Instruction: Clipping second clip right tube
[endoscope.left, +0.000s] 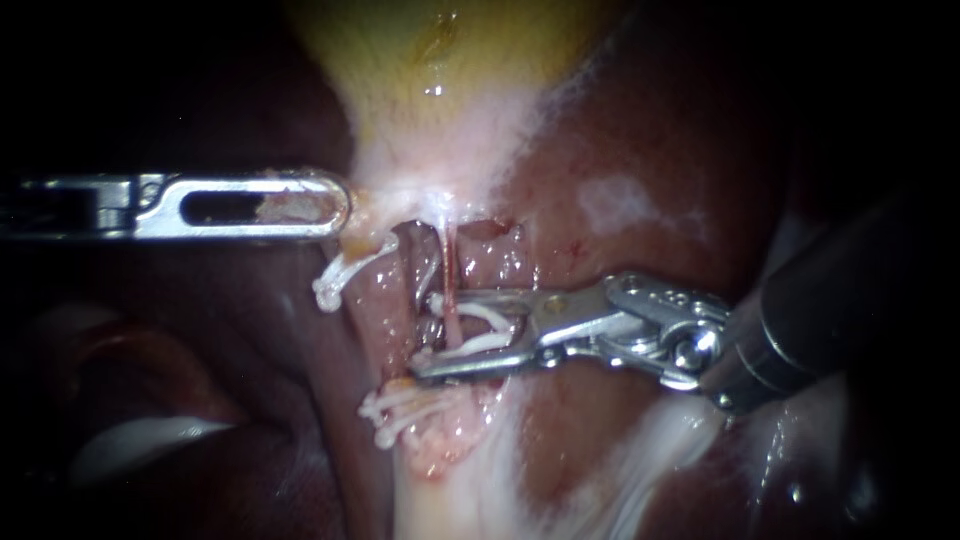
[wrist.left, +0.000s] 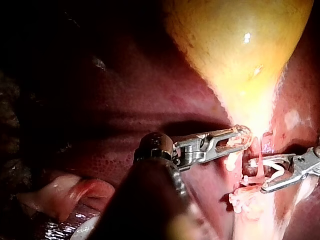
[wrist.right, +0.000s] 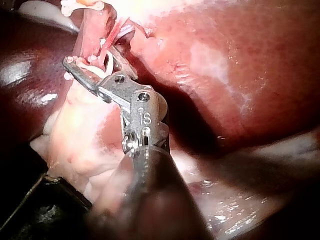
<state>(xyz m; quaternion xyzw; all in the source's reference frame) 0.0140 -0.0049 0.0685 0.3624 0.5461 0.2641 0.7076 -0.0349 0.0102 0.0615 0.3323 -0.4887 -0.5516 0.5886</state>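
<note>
My right instrument (endoscope.left: 425, 335) comes in from the right. Its jaws stand apart, holding a white clip (endoscope.left: 480, 328) between them. The jaws and the clip straddle the thin red right tube (endoscope.left: 449, 265), which runs down from the gallbladder (endoscope.left: 440, 60) neck. My left instrument (endoscope.left: 335, 205) lies level from the left, its windowed jaws shut on pale tissue at the gallbladder neck. White clips sit on the wider pink tube (endoscope.left: 385, 300): one (endoscope.left: 340, 275) above, more (endoscope.left: 395, 408) below. In the right wrist view the clip (wrist.right: 100, 70) shows between the jaws of my right instrument (wrist.right: 90, 62).
Dark red liver (endoscope.left: 640, 150) lies around the tubes on both sides. Pale white tissue (endoscope.left: 470, 490) runs below the lower clips. The left wrist view shows the yellow gallbladder (wrist.left: 240, 45) ahead of my left instrument (wrist.left: 240, 136), with my right instrument (wrist.left: 255, 175) beside it.
</note>
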